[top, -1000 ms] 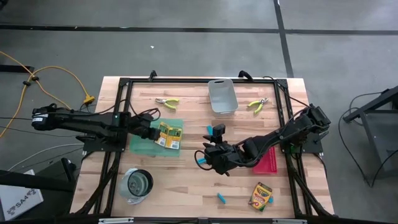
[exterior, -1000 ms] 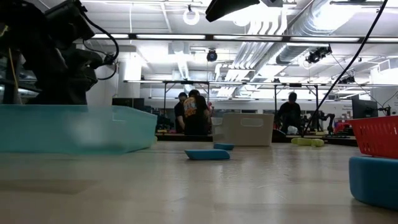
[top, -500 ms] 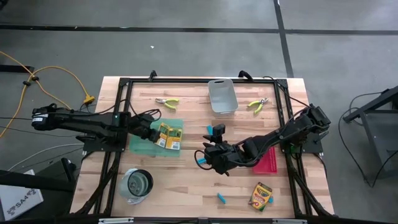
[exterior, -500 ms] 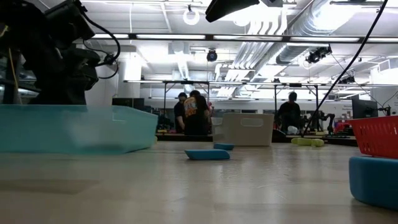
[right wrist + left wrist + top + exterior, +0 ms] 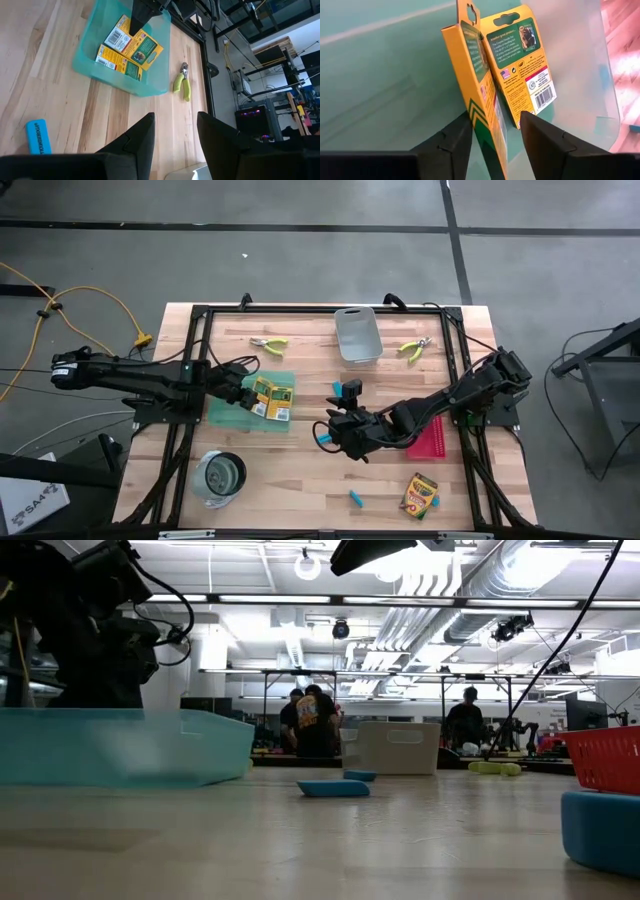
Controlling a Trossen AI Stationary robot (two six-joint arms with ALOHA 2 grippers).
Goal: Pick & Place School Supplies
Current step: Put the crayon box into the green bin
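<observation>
Surface: pale wooden table (image 5: pixel 300 470) with a black frame, on a grey concrete floor.
Room: low view looks into a workshop hall with ceiling lights; people (image 5: pixel 312 722) stand far behind the table.
Landmark: green tray (image 5: pixel 228 412) – a shallow translucent tray on the table's left side.
Left gripper (image 5: pixel 495 131): reaches into the green tray; fingers part-open, a yellow crayon box (image 5: pixel 479 95) standing on edge between them. Whether the pads actually press it – cannot tell.
Second crayon box (image 5: pixel 522 65): just beside the first, inside the green tray, leaning against it.
Right gripper (image 5: pixel 174 131): hovers right of the green tray, near mid-table; fingers apart, nothing between them.
Blue block (image 5: pixel 38 136): flat on the wood right of the green tray, beside the right gripper.
Third crayon box (image 5: pixel 420 494): well right of the green tray, near the front edge.
Pliers (image 5: pixel 268 343): just behind the green tray; another pair (image 5: pixel 413 349) far to the right.
Grey bin (image 5: pixel 357 334): behind and right of the green tray.
Metal cup (image 5: pixel 221 475): in front of the green tray.
Red basket (image 5: pixel 437 441): well right, partly under the right arm.
</observation>
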